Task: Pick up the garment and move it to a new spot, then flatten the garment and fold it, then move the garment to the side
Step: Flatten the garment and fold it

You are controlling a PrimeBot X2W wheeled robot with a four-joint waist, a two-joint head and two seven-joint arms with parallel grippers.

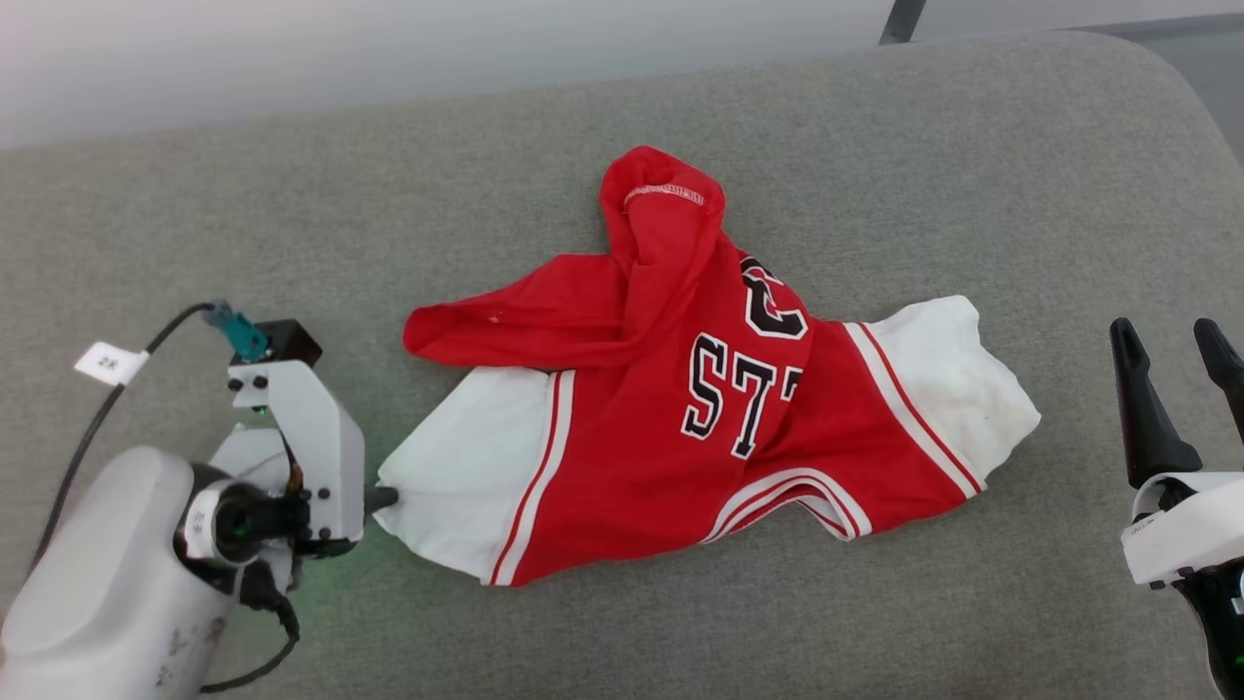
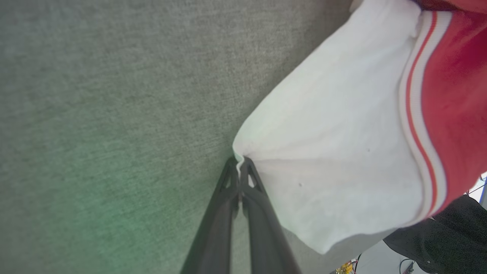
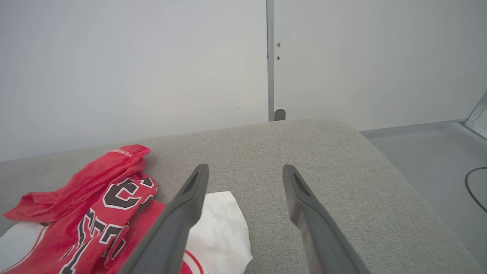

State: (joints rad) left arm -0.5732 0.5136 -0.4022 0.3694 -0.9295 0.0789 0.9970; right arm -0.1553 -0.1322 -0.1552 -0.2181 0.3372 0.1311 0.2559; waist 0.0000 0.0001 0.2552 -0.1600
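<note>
The left gripper is clenched on a white sleeve corner of the garment. The left wrist view shows that pinch plainly, while the head view shows the whole jersey crumpled in the middle of the grey cushion. Far right, the right gripper stands spread and empty near the other white sleeve.

Folds of the garment hide much of its black print (only some letters and part of a numeral show); the left gripper sits mostly behind its own wrist housing
</note>
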